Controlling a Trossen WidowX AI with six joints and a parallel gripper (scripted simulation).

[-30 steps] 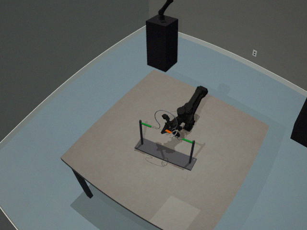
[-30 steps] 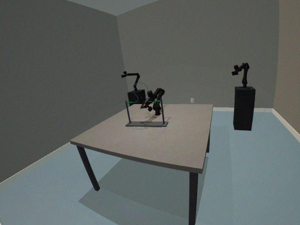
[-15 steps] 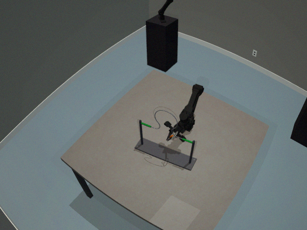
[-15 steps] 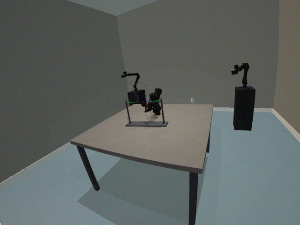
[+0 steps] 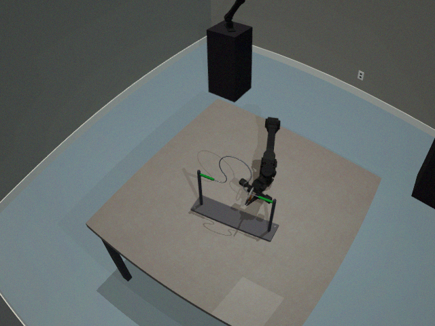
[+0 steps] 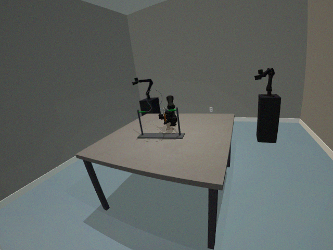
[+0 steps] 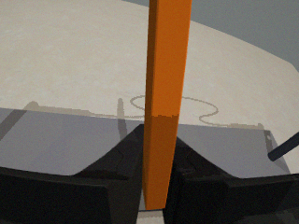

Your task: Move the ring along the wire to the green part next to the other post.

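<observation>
While the fingers point(image 5: 248, 202) point(image 6: 165, 123) clamp the orange handle point(image 5: 250, 198) point(image 6: 165, 117) point(image 7: 165, 93), ring point(image 5: 251, 191) near the green part point(image 5: 265, 199) point(image 6: 171, 110), at ten o'clock from the nearer post point(image 5: 272, 215) point(image 6: 178, 121) in the top view, wire passage apparently maintained but indistinct.

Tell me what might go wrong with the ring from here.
The tool is shut on the orange handle, and the ring sits just short of the right-hand green part in the top view. A small tilt or sideways drift might brush the thin grey wire. Letting go too early could leave the ring on grey rather than green.
</observation>
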